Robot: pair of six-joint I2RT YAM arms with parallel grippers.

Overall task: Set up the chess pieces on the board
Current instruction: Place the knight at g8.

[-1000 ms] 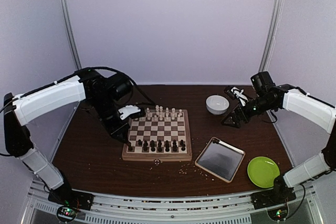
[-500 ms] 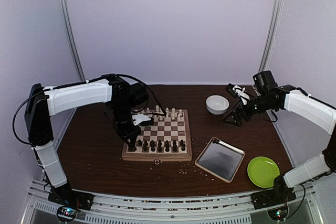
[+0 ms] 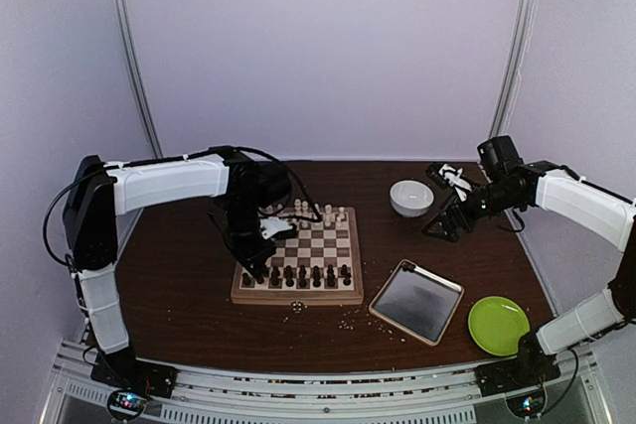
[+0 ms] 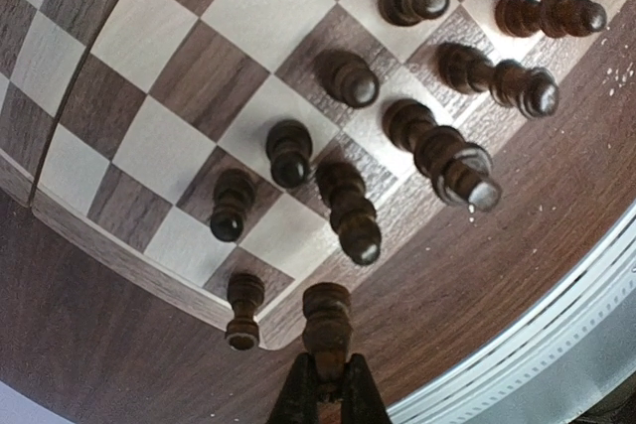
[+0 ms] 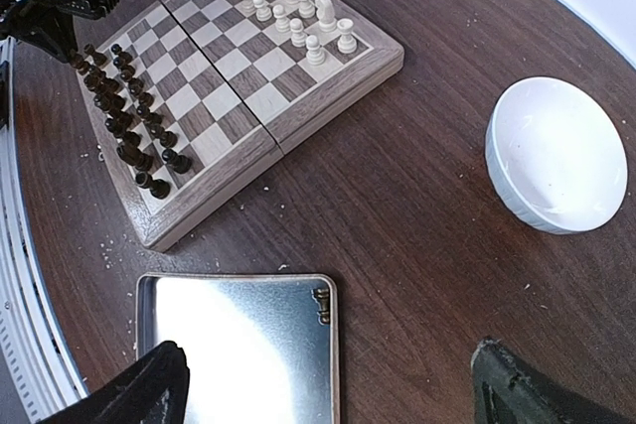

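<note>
Pinching dark piece [image 4: 326, 317], left gripper [image 4: 326, 372] downturned.

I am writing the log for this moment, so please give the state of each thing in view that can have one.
left gripper: shut on a dark piece
right gripper: open, holding nothing
board: unfolded, lying flat
dark pieces: standing in two rows at the near edge
cream pieces: standing at the far edge
tray: holds one small piece
bowl: upright, nothing seen inside
green plate: flat, nothing on it
</note>
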